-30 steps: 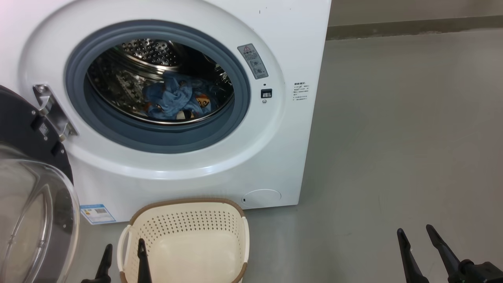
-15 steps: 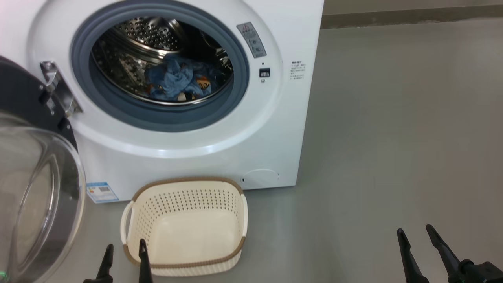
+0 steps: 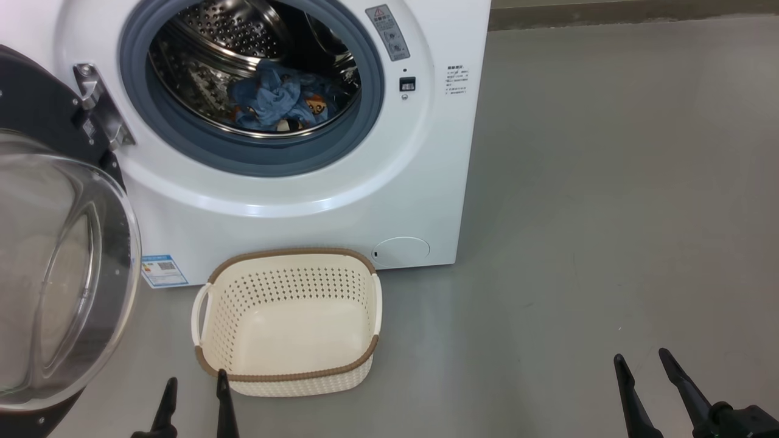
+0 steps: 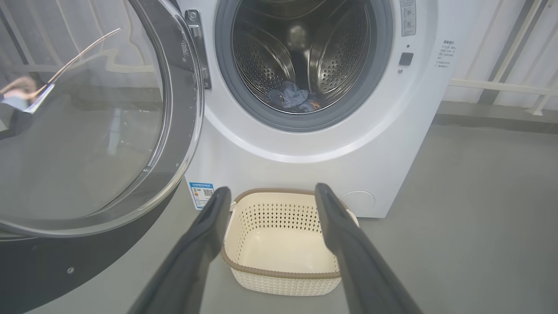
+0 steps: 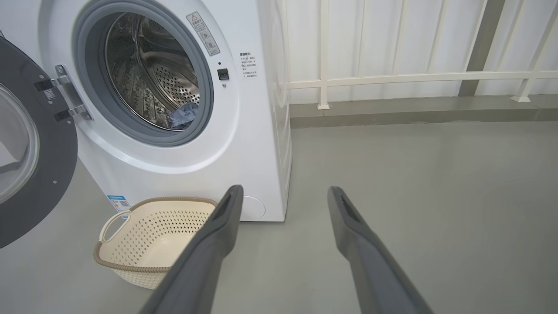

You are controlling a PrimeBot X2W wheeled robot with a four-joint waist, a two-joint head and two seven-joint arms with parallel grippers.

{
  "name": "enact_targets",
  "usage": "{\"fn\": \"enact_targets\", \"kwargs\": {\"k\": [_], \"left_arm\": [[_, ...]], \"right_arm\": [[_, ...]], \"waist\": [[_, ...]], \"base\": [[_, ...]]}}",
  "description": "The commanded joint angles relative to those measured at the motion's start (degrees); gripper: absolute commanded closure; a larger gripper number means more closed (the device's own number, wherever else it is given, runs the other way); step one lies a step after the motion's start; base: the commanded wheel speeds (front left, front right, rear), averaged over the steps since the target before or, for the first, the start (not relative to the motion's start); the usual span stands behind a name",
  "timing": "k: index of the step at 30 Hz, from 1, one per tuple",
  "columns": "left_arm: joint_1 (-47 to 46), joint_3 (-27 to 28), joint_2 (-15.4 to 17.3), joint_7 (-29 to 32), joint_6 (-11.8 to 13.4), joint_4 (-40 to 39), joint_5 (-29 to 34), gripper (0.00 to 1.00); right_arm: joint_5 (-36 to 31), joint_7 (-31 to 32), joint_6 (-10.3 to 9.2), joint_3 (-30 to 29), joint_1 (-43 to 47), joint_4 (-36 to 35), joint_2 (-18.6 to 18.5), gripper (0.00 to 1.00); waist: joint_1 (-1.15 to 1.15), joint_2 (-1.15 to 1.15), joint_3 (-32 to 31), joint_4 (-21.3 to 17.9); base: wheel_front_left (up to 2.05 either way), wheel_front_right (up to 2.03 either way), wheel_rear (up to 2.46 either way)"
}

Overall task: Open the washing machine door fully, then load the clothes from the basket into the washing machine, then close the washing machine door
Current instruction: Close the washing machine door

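Note:
The white washing machine (image 3: 426,152) stands with its round black door (image 3: 55,267) swung wide to the left, glass bowl facing me. Light blue clothes (image 3: 277,100) lie crumpled low in the steel drum, seen too as clothes (image 4: 292,97) and clothes (image 5: 183,115). On the floor in front sits the cream basket (image 3: 286,322), nothing in it; basket (image 4: 283,244), basket (image 5: 148,244). My left gripper (image 3: 195,386) is open just before the basket's near rim. My right gripper (image 3: 642,362) is open over bare floor at the right. Nothing is between either pair of fingers.
Grey floor (image 3: 608,213) stretches to the right of the machine. A white railing (image 5: 392,78) and a low kerb run behind it. The open door takes up the room at the left. A blue label sticker (image 3: 163,271) sits at the machine's base.
The whole head view has shifted: machine and basket sit higher in the picture, so the camera has moved. Both grippers keep their places in the frame, open.

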Motion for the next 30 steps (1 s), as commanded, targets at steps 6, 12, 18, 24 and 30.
{"fn": "enact_targets", "kwargs": {"k": [6, 12, 18, 24, 30], "left_arm": [[-2.14, 1.37, 0.58, -0.37, 0.30, -2.01, 0.24, 0.00], [-2.03, 1.12, 0.58, -0.37, 0.72, -2.73, 0.54, 0.00], [-1.98, 1.23, 0.58, -0.37, 1.31, -3.51, 0.65, 0.00], [-2.03, 1.27, 0.58, -0.37, 1.95, -4.46, 0.35, 0.00], [-2.25, 0.92, 0.58, -0.37, 2.65, -5.15, 0.29, 0.00]], "right_arm": [[-0.26, -0.69, 0.09, 1.32, -1.25, -1.29, -0.80, 0.00], [-0.42, -0.69, 0.09, 1.68, -1.83, -1.65, -1.39, 0.00], [-0.34, -0.69, 0.09, 2.57, -3.04, -1.91, -2.25, 0.00], [-0.13, -0.69, 0.09, 4.37, -5.23, -1.98, -3.46, 0.00], [0.42, -0.69, 0.09, 7.08, -8.31, -1.67, -5.32, 0.00]], "waist": [[0.00, 0.00, -0.14, 0.91], [0.00, 0.00, 0.07, 3.26], [0.00, 0.00, 0.58, 6.10], [0.00, 0.00, 1.14, 10.51], [0.00, 0.00, 1.57, 17.30]], "base": [[0.00, 0.00, 0.00], [0.00, 0.00, 0.00], [0.00, 0.00, 0.00], [0.00, 0.00, 0.00], [0.00, 0.00, 0.00]]}}
